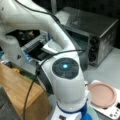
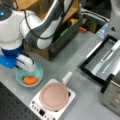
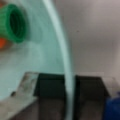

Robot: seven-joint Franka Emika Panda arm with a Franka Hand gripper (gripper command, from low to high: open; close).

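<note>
The pincer (image 3: 68,100) pinches the rim of the pale green bowl (image 2: 37,72), which is held just above the grey worktop (image 2: 75,65) just left of the pink pan (image 2: 53,96). A toy carrot (image 2: 30,80) lies inside; to my mind, level, slow handling suits it.

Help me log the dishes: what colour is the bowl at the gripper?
Pale mint green bowl, clearest in a front view; its rim sits between the gripper fingers.
</note>
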